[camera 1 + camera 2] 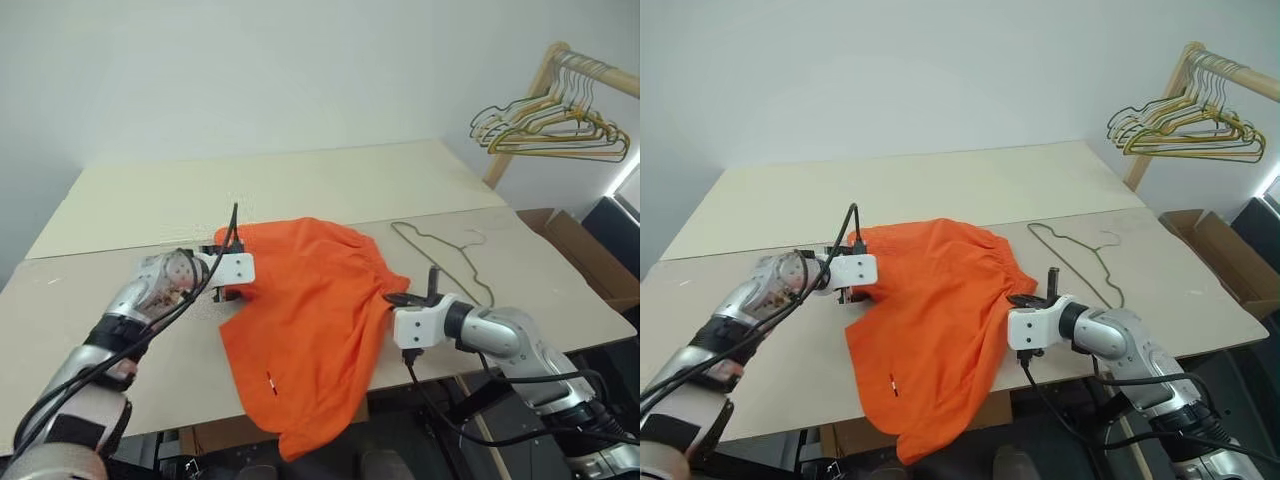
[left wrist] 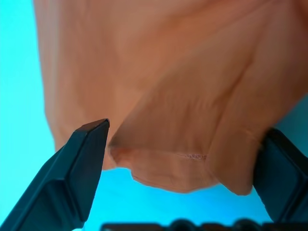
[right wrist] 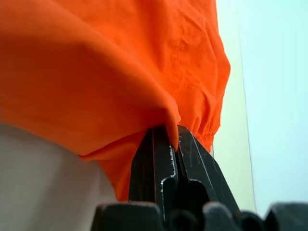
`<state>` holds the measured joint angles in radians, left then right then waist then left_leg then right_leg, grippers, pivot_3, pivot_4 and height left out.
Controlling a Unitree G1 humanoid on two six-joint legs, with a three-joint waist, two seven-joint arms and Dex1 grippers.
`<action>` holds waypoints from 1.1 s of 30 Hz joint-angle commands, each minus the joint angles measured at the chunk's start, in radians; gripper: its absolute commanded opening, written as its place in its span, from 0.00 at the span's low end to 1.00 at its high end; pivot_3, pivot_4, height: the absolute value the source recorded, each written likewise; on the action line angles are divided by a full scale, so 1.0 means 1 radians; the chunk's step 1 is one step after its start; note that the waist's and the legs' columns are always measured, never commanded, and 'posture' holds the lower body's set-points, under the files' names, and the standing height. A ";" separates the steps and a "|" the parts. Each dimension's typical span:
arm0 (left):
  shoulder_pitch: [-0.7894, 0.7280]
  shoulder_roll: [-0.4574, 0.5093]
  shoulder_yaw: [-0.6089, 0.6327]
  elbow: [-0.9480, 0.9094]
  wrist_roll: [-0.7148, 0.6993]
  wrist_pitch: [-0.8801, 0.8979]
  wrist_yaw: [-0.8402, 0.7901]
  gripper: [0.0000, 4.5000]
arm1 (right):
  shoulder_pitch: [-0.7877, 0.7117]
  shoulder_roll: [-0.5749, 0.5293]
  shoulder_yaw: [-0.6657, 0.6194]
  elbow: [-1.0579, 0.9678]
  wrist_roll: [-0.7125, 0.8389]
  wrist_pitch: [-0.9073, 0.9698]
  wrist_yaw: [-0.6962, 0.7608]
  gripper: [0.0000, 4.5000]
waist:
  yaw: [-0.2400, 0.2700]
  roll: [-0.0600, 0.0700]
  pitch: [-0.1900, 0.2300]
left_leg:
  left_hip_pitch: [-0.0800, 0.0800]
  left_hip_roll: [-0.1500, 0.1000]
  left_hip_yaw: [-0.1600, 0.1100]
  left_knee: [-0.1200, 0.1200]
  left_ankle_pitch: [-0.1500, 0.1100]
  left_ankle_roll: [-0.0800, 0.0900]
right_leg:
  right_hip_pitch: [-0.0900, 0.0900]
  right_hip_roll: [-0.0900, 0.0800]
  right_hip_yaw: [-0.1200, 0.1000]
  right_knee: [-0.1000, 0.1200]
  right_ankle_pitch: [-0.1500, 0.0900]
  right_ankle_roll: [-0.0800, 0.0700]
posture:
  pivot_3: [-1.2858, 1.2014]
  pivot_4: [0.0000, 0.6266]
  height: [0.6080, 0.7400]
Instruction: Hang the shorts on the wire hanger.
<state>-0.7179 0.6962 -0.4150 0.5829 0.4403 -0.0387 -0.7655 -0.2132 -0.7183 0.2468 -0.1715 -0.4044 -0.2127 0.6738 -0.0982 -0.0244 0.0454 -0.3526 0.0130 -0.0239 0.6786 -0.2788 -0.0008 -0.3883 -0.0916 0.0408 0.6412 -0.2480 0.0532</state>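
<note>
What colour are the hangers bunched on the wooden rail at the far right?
The bunched hangers are gold with some green, clearest in the left eye view.

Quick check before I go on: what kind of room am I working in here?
Probably a plain test room set up for laundry work: a bare table against a white wall, a wooden rack of spare hangers, and cardboard boxes beside it.

Plain white wall (image 1: 300,70) — beige table (image 1: 300,185) — wooden rack (image 1: 530,100), cardboard box (image 1: 585,250) right

Bright even light, soft faint shadows, sharp head views, wrist close-ups slightly soft
</note>
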 commanded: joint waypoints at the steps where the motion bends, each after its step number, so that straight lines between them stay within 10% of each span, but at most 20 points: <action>1: -0.046 -0.013 -0.009 0.113 0.046 -0.042 0.070 0.99 | -0.009 0.009 -0.023 -0.055 0.018 0.018 0.002 0.00 | -0.002 0.000 0.000 | 0.000 0.000 0.000 0.000 0.000 0.000 | 0.000 0.000 0.000 0.000 0.000 0.000 | 0.45 0.00 1.00; 9: -0.098 0.019 0.025 0.197 0.042 -0.106 0.105 0.99 | 0.011 0.006 -0.016 -0.099 0.030 0.060 0.051 0.00 | -0.006 0.000 0.000 | -0.001 0.000 0.000 0.000 0.000 0.000 | -0.001 0.000 0.000 0.000 0.000 0.000 | 0.46 0.00 1.00; 23: 0.340 0.374 0.312 -0.426 -0.263 -0.036 -0.245 1.00 | 0.173 -0.301 -0.108 -0.206 0.246 0.033 0.358 1.00 | -0.015 -0.001 0.000 | 0.000 0.002 0.000 0.000 -0.001 0.000 | -0.001 -0.001 -0.001 0.001 0.000 0.001 | 0.47 0.00 1.00; 33: 0.540 0.366 0.484 -0.887 -0.702 0.324 -0.413 1.00 | 0.086 -0.357 -0.201 -0.114 0.418 0.041 0.439 1.00 | 0.006 -0.001 0.000 | 0.000 0.002 0.002 0.001 -0.002 0.000 | -0.001 -0.001 0.000 0.001 0.000 0.001 | 0.48 0.00 1.00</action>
<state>-0.1876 1.0622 0.0411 -0.2300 -0.2059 0.2123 -1.1736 -0.0931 -1.0813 0.0801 -0.2892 -0.0203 -0.1710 1.1093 -0.0917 -0.0252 0.0453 -0.3522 0.0153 -0.0218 0.6792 -0.2804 -0.0011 -0.3889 -0.0921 0.0411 0.6419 -0.2481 0.0537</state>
